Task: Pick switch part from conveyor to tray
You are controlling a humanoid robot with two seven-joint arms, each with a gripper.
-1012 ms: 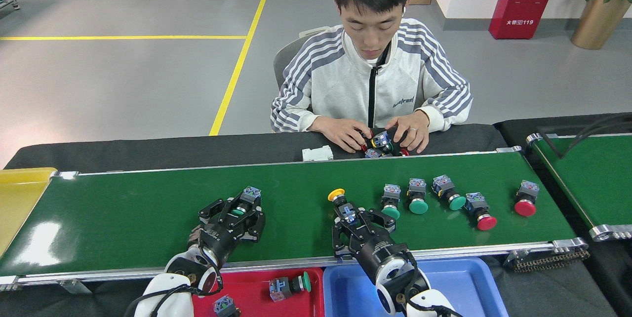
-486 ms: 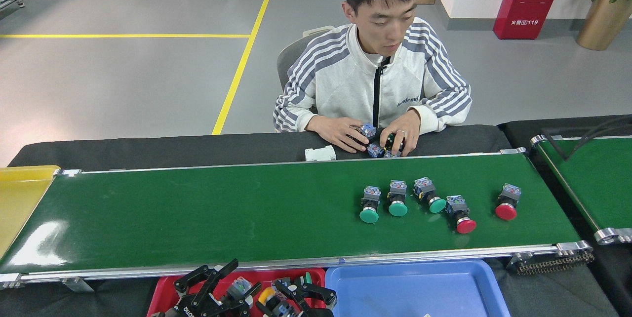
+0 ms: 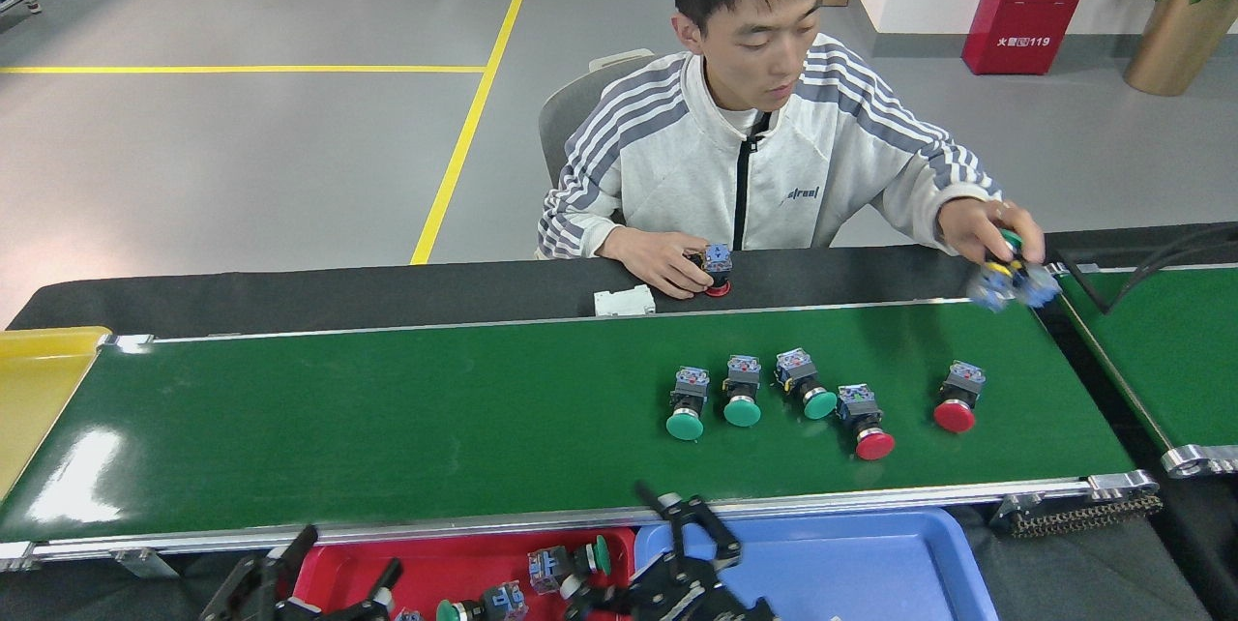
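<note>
The conveyor [image 3: 387,418] runs across the middle of the head view. Five switch parts lie on its right half: three with green caps [image 3: 685,403], [image 3: 742,392], [image 3: 805,384] and two with red caps [image 3: 864,421], [image 3: 957,399]. Below the near rail sit a red tray [image 3: 464,548] and a blue tray [image 3: 870,563]. The red tray holds switch parts [image 3: 566,563], [image 3: 479,602]. My left gripper [image 3: 319,592] is open at the red tray's left edge, holding nothing. My right gripper [image 3: 667,563] is open over the seam between the trays.
A person sits behind the belt. One hand [image 3: 991,234] holds switch parts above the belt's far right end; the other [image 3: 667,268] rests on a part on the black table. A second green belt [image 3: 1161,350] is at right, a yellow bin [image 3: 39,379] at left.
Both grippers opened and rose over the trays; a green-capped part now lies in the red tray. The parts on the belt shifted left. The person's hand reached right with parts.
</note>
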